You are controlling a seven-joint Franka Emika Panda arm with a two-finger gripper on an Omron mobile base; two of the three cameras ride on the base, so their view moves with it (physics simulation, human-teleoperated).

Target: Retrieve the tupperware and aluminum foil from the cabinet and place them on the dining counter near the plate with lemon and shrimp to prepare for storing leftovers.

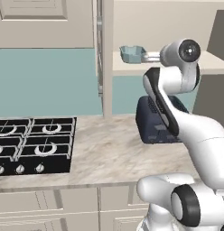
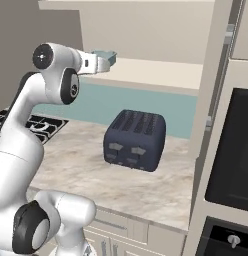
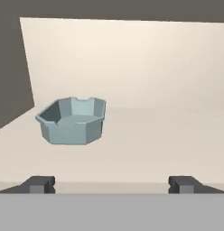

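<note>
The tupperware point(image 3: 72, 121), a small pale blue-grey tub, stands on the beige shelf point(image 3: 159, 135) of the open cabinet point(image 1: 177, 67). In the hand view it lies ahead and to the left of my gripper point(image 3: 111, 184), apart from both dark fingertips point(image 3: 39, 184). The jaws are open with nothing between them. From the left base view, the tub point(image 1: 131, 53) sits just left of my hand point(image 1: 149, 56) at shelf height. In the right base view the tub point(image 2: 107, 56) is just beyond the gripper point(image 2: 102, 62). The aluminum foil, dining counter and plate are out of view.
A dark navy toaster point(image 2: 134, 140) stands on the marble worktop point(image 1: 109, 153) under the shelf. The black hob point(image 1: 35, 144) lies to the left. The cabinet door point(image 1: 105, 58) hangs open edge-on. A built-in oven point(image 2: 231, 155) fills the right side.
</note>
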